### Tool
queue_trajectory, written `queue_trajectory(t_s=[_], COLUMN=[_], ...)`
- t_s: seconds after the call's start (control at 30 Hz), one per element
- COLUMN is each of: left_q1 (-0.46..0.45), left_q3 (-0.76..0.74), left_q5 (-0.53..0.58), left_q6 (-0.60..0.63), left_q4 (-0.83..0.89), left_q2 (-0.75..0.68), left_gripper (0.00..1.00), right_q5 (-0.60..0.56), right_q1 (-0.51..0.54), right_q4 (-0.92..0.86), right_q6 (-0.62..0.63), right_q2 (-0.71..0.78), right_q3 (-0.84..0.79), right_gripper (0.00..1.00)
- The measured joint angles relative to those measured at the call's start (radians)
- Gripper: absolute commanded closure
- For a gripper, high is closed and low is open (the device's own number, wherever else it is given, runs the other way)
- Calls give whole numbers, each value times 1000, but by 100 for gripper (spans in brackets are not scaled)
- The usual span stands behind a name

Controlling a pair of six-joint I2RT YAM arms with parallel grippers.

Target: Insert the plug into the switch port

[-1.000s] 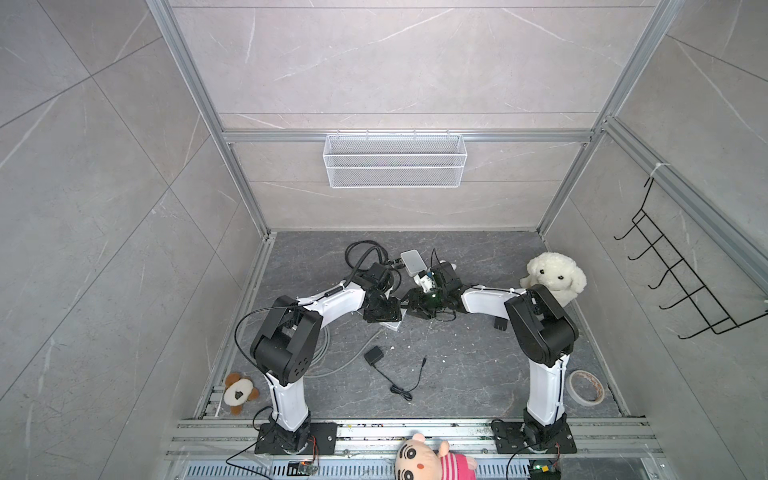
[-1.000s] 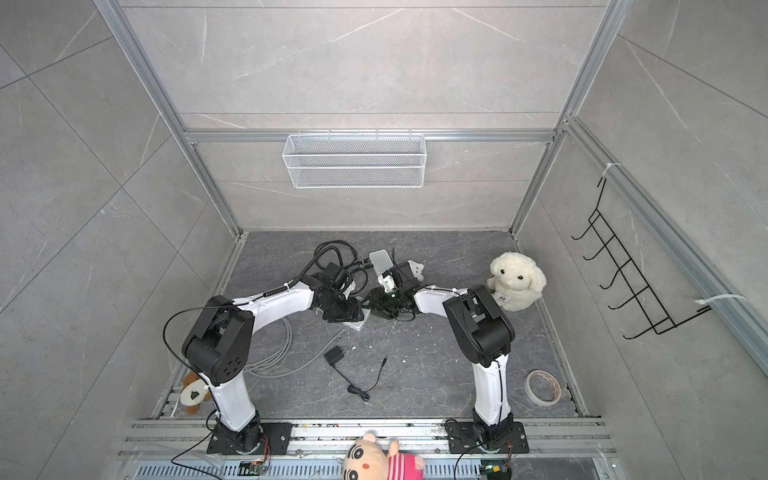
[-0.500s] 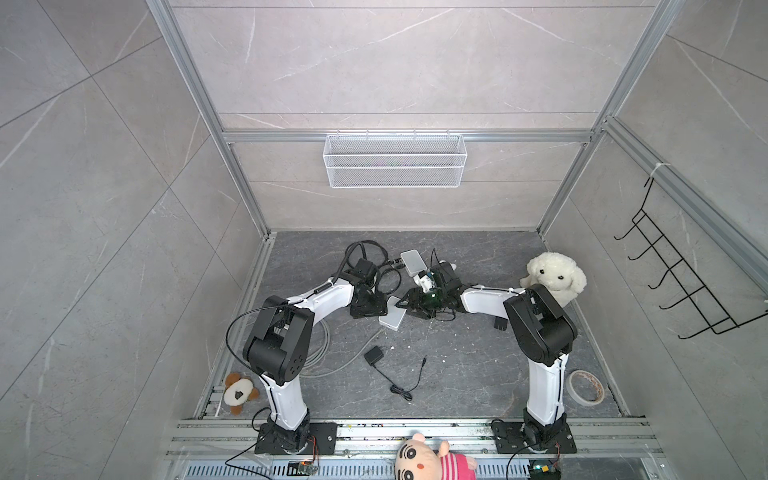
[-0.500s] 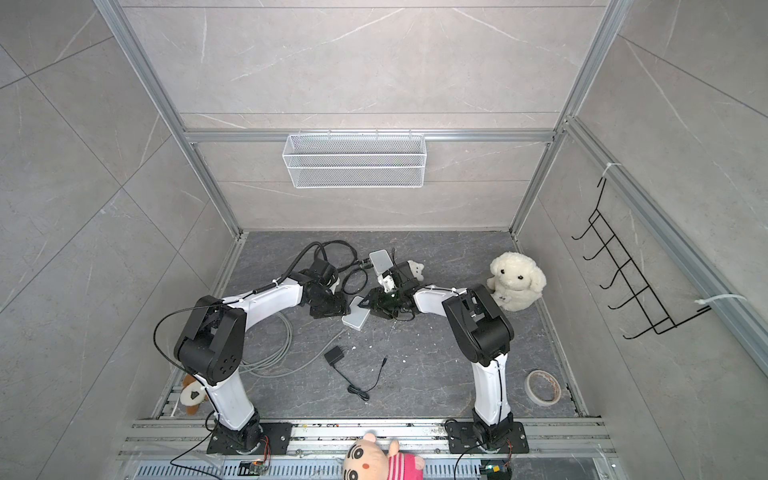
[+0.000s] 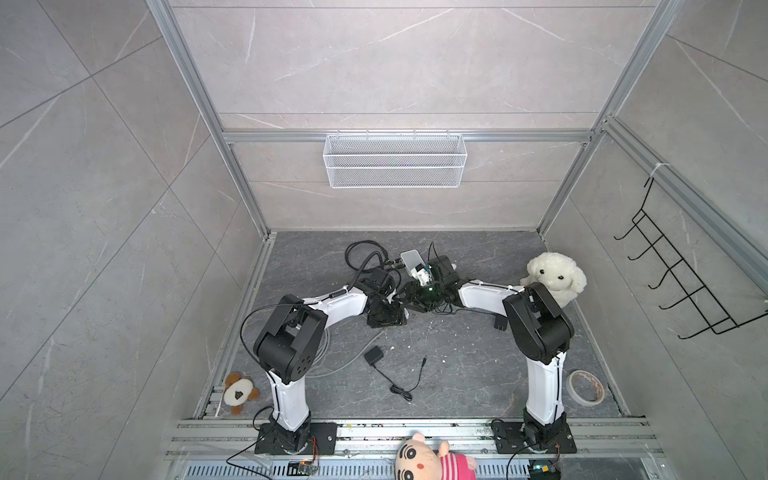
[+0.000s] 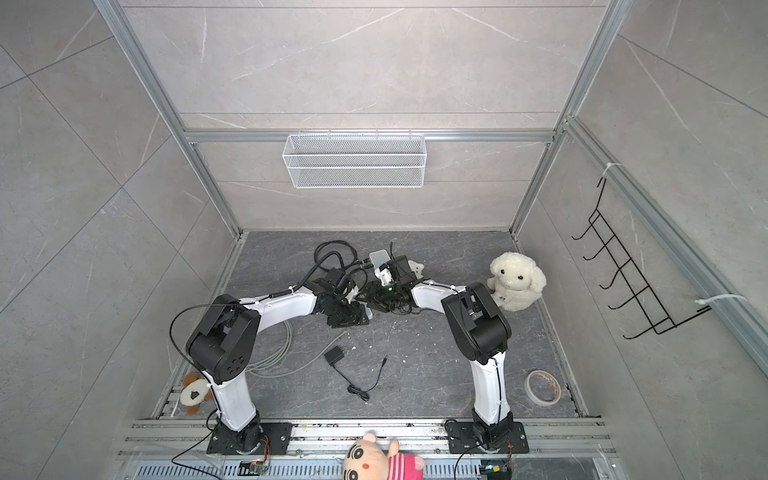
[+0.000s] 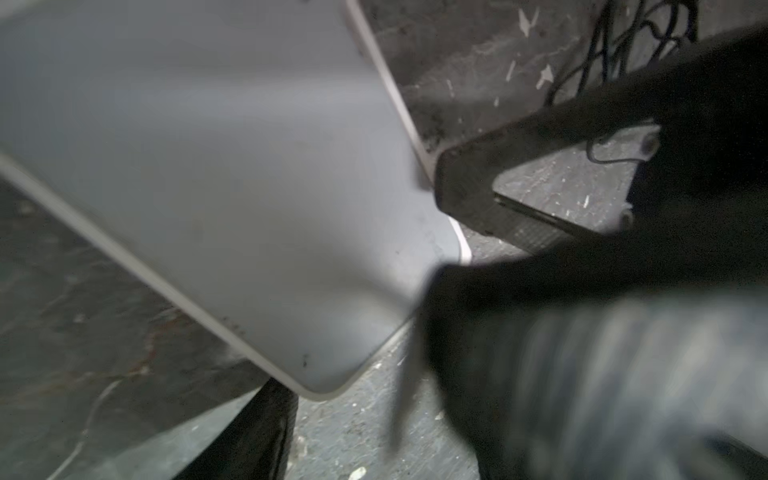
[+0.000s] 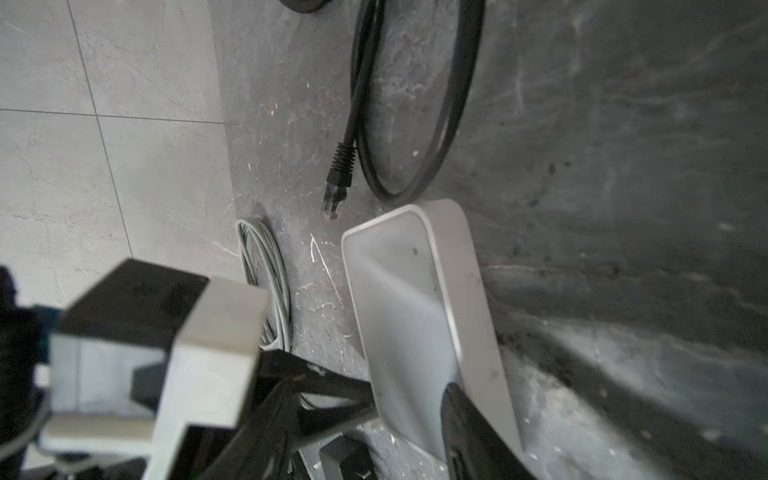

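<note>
My right gripper is part open at the white box-shaped switch, near its close end. In both top views the switch lies flat at the back middle. None of its ports show. The black plug lies loose on the floor just past the switch's far end, on the end of a thick black cable. My left gripper is open and empty. It hangs low over the floor beside the switch, near the right gripper.
The black cable loops behind the left arm. A grey cable coil lies near the left wall. A black adapter with a thin lead is in front. A plush dog and a tape roll are on the right.
The left gripper swung away to the left, uncovering a flat white piece on the floor, then came back right over it. The right arm has moved slightly; the switch has not moved.
</note>
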State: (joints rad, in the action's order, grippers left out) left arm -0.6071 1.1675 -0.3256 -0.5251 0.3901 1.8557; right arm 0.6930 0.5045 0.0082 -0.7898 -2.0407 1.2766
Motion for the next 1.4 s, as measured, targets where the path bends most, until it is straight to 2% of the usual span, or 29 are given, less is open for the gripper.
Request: queue_trajectory(t_s=[0.23, 0.37, 0.47, 0.63, 0.77, 0.9, 1.1, 1.4], left_q1=[1, 12, 33, 61, 64, 63, 58, 42], left_q3=[0, -3, -26, -49, -48, -56, -98, -174], left_q5=[-6, 23, 66, 183, 289, 345, 386, 404], left_q6=[-10, 2, 5, -17, -82, -155, -197, -213], left_q4=[10, 47, 58, 88, 141, 166, 166, 163], left_q2=[-12, -67, -138, -204, -205, -213, -256, -311], left_gripper=[34, 35, 35, 35, 35, 35, 35, 35], right_q5=[-29, -102, -199, -392, -510, -586, -631, -668], right_q1=[-8, -39, -43, 47, 154, 264, 399, 449], right_q4=[-69, -161, -260, -439, -561, -618, -612, -562], right_q6=[48, 95, 142, 174, 127, 57, -48, -128], right_q2=[23, 158, 294, 502, 576, 595, 560, 430], right_q3=[-20, -116, -177, -263, -312, -339, -383, -381], right_gripper=[42, 47, 49, 52, 55, 56, 59, 65])
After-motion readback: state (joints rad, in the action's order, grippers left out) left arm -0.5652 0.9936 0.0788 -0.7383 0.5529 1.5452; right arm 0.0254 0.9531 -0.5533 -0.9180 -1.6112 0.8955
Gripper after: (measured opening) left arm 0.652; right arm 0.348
